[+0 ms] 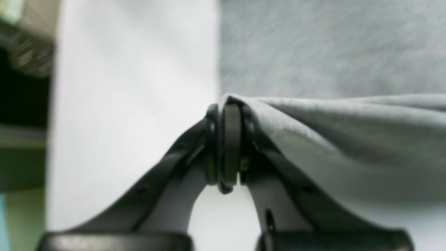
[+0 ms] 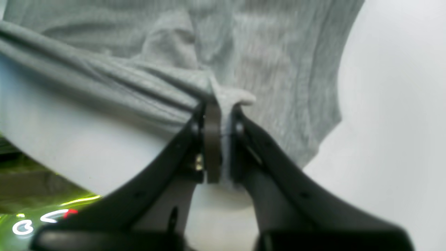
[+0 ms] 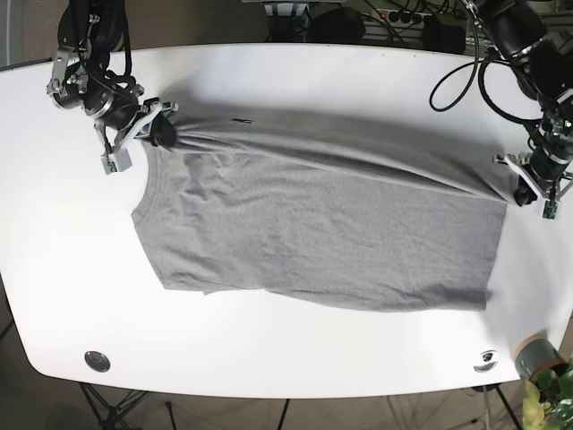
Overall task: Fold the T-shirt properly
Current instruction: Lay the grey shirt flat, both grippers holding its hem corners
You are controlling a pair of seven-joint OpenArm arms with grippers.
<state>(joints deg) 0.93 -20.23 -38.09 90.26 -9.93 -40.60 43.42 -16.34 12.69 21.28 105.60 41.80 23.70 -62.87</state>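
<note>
A grey T-shirt [image 3: 331,233] lies spread across the white table [image 3: 269,340], with its far edge pulled taut between both grippers. At the table's right side, my left gripper [image 3: 522,186] is shut on a corner of the fabric. Up close in the left wrist view, the left gripper [image 1: 228,108] pinches a fold of the T-shirt [image 1: 348,132] that stretches off to the right. My right gripper [image 3: 159,133] is shut on the cloth at the far left. In the right wrist view, the right gripper [image 2: 223,108] clamps a bunched edge of the T-shirt [image 2: 261,52].
Round grommets sit near the table's front edge at the left [image 3: 97,360] and the right [image 3: 486,360]. A small plant pot [image 3: 537,356] stands off the front right corner. Cables [image 3: 457,81] hang at the back right.
</note>
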